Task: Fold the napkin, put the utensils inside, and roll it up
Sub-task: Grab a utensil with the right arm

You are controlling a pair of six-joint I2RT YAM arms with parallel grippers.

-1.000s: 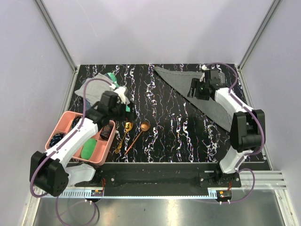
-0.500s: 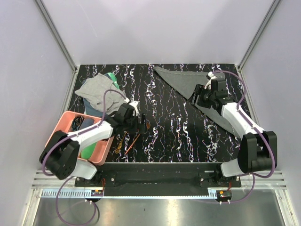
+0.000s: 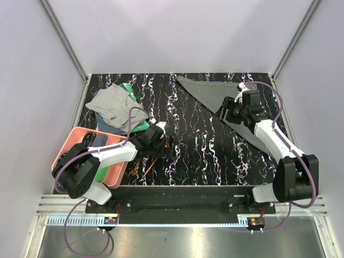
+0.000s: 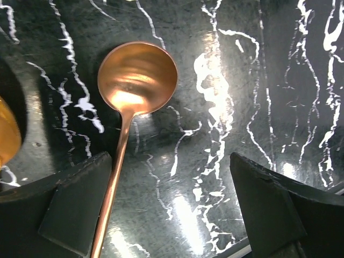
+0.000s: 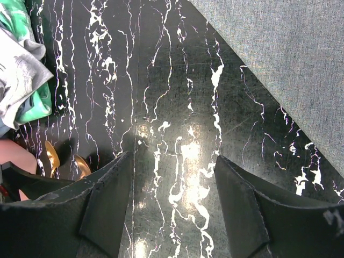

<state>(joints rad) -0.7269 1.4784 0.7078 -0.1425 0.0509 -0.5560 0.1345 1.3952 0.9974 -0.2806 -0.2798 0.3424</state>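
Napkin (image 3: 209,91) lies folded; my left tool (image 4: 172,204) gapes wide over the copper spoon (image 4: 137,78), right tool (image 5: 174,207) parted, empty; loading, rolling remain

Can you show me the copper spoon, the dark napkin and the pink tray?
copper spoon (image 4: 137,78): left wrist view, bowl.
dark napkin (image 3: 207,90): top view, far left part.
pink tray (image 3: 66,144): top view, left rim.

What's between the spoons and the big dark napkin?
Just bare marbled table, nothing else, between the spoons and the napkin; the right wrist view shows it.
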